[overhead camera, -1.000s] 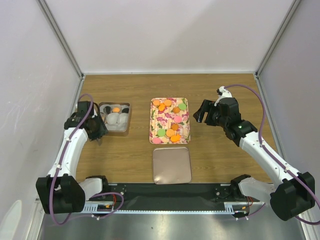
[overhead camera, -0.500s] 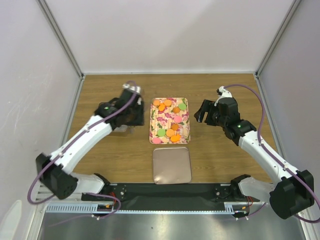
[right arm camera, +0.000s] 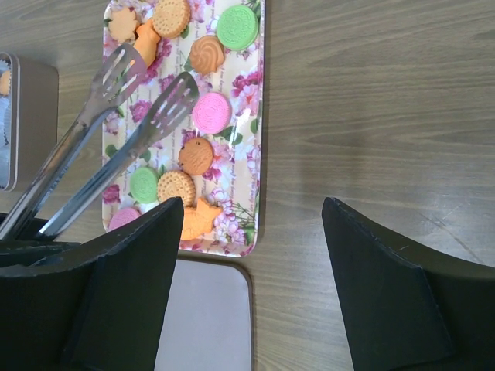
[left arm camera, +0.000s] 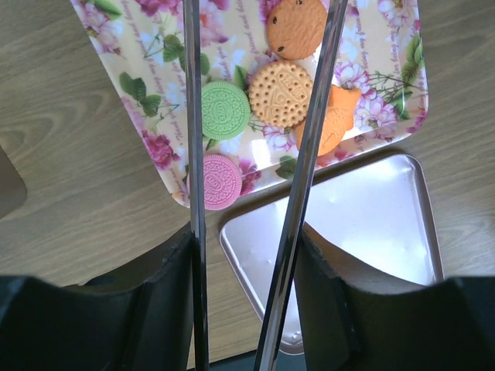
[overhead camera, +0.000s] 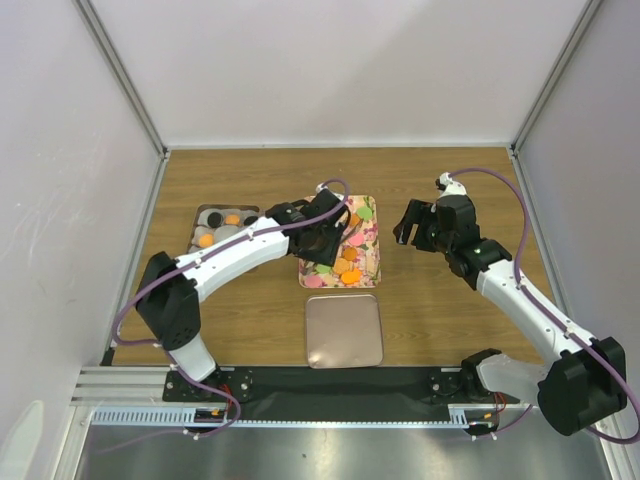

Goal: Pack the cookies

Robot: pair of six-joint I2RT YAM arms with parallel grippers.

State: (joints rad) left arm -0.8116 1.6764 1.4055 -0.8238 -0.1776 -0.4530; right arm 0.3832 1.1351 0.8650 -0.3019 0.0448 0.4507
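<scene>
The cookies lie on the floral tray: orange, green and pink discs. In the left wrist view a green one and an orange one lie between the two arms of metal tongs. My left gripper is part open on the tongs and holds them over the tray, their slotted tips apart above the cookies. My right gripper is open and empty, over bare wood just right of the tray.
A metal tin with a few cookies in paper cups stands left of the tray. The plain square lid lies in front of the tray, also in the left wrist view. White walls close in three sides.
My left arm has swung from the tin at the left across to the tray, carrying the tongs. The right arm has barely moved.
</scene>
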